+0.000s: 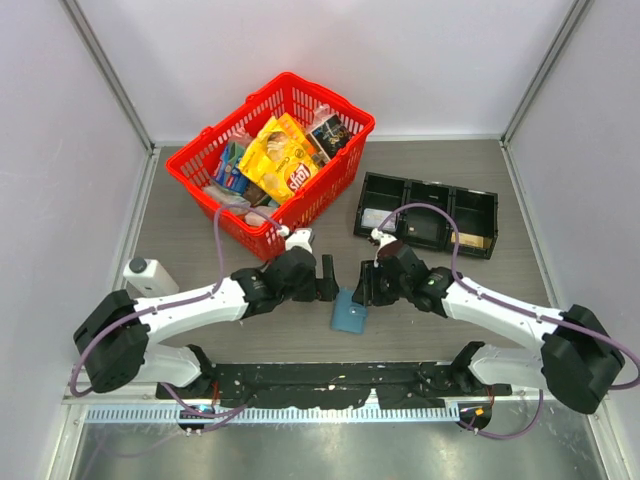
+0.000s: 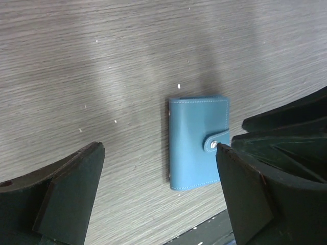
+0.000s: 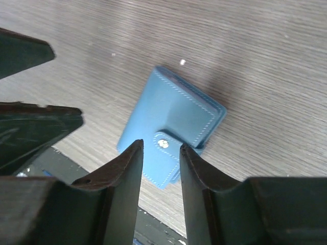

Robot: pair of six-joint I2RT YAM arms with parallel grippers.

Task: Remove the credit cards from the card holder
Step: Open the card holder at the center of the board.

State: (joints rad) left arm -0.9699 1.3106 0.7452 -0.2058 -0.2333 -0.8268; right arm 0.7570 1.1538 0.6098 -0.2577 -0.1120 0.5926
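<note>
**Top view.** Your holder (image 1: 349, 312) lies folded shut on the surface (image 1: 560, 270), toward 6 o'clock, with its tab (image 3: 169, 153) snapped down. Your left claw (image 1: 328, 280) hangs at the holder's 11 o'clock, spread wide and holding nothing. Your right claw (image 1: 362, 285), at the holder's 1 o'clock, is about a third open. Its fingers (image 3: 122, 184) stand either side of the tab with a sliver of gap, gripping nothing. Basket (image 1: 200, 175) at 11 o'clock, tray (image 1: 478, 212) at 2 o'clock

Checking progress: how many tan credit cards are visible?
1: a tan credit card in the right compartment of the black tray. Others may be hidden inside the snapped-shut blue card holder.
</note>
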